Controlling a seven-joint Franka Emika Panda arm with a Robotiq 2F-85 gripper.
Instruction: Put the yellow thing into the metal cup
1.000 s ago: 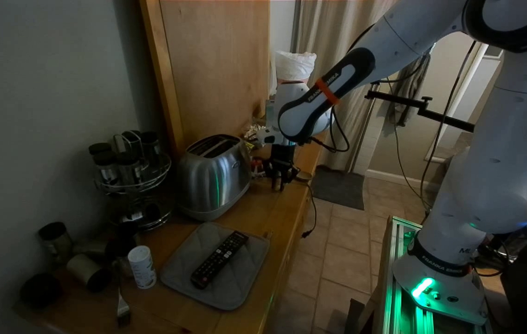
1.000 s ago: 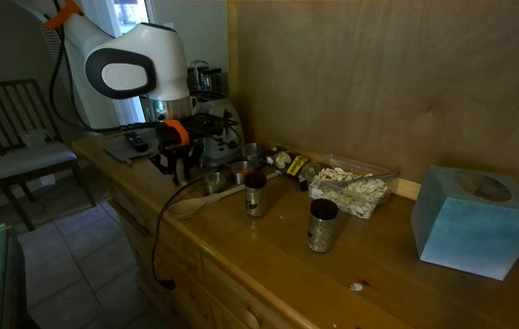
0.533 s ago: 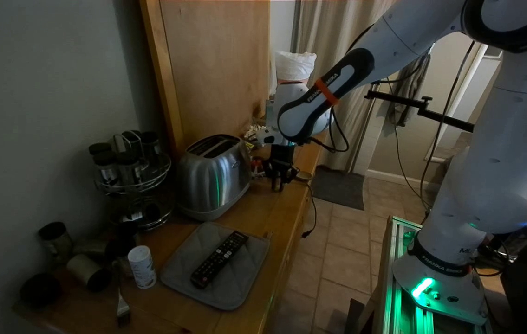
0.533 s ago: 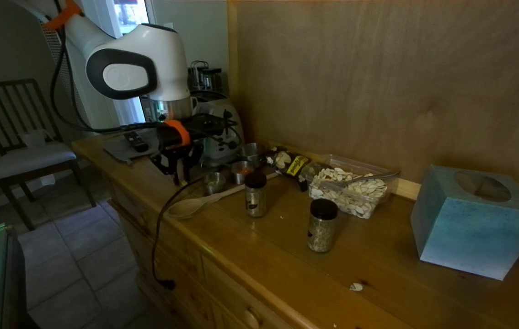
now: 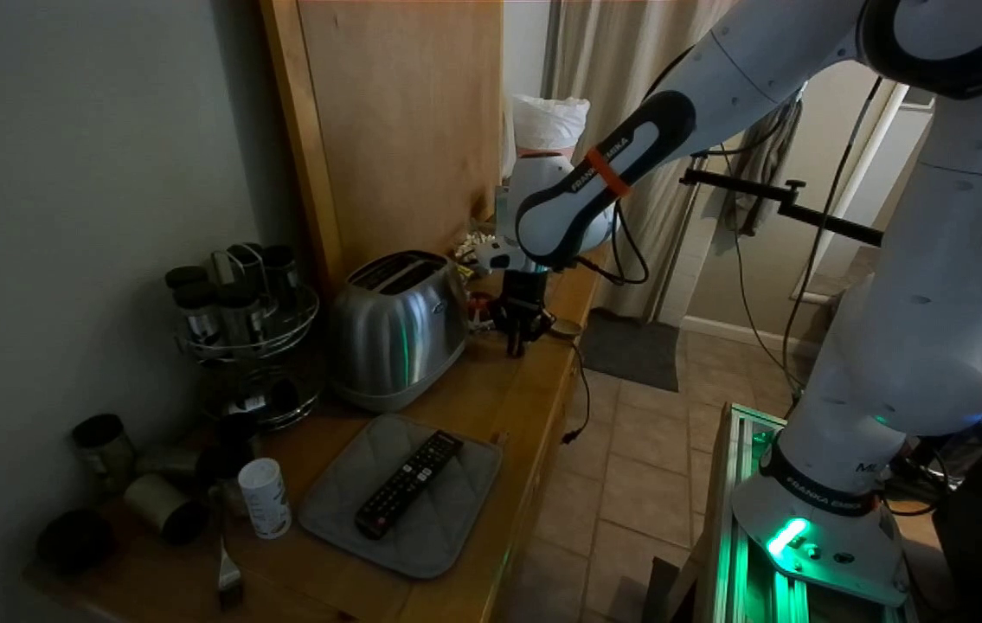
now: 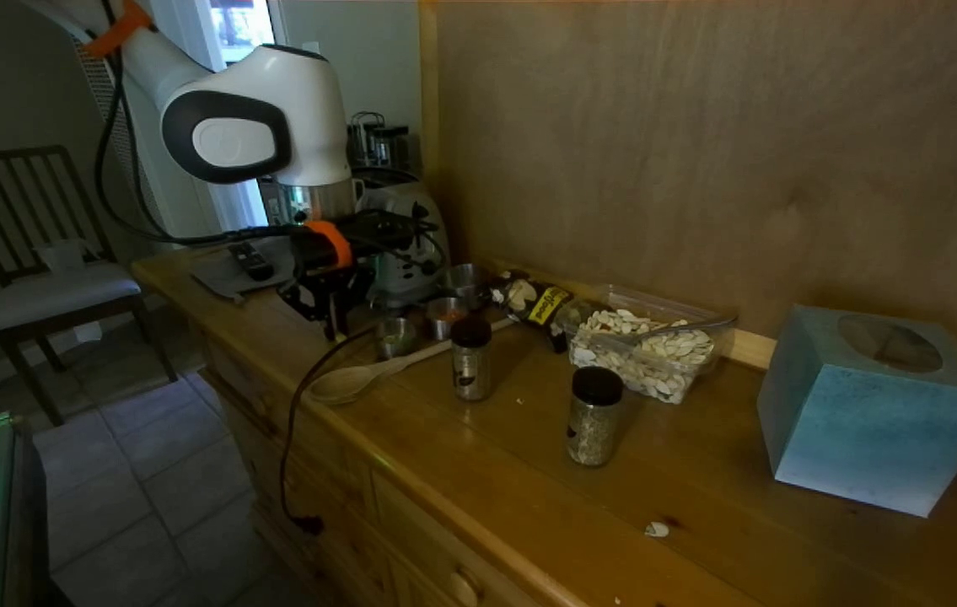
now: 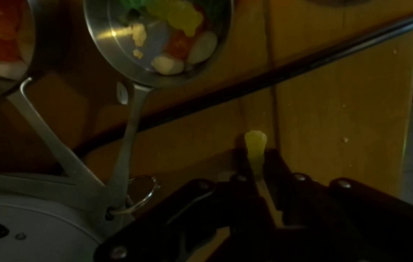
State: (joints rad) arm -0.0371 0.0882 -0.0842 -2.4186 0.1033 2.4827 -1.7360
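The yellow thing (image 7: pixel 255 140) is a small yellow piece standing out between my fingertips in the wrist view; its lower part is hidden between the fingers. My gripper (image 7: pixel 258 160) is still closing on it from both sides, low over the wooden top. The gripper shows in both exterior views, beside the toaster (image 5: pixel 400 329). A metal cup (image 7: pixel 99 45) with green, yellow, red and white pieces lies ahead and left of the fingers in the wrist view; it also shows in an exterior view (image 6: pixel 396 344). A second metal cup (image 7: pixel 31 40) with orange-red pieces stands left of it.
A black cable (image 7: pixel 206 103) runs between the cup and my fingers. The cups' handles join at a ring (image 7: pixel 144 196). A wooden spoon (image 6: pixel 352 381), spice jars (image 6: pixel 471 362), a seed tub (image 6: pixel 655 354) and a tissue box (image 6: pixel 874 421) stand further along. The front edge (image 7: pixel 408 120) is close.
My gripper's fingers have moved together and are still closing on the yellow thing. The arm has hardly moved. The cups and other objects are unchanged.
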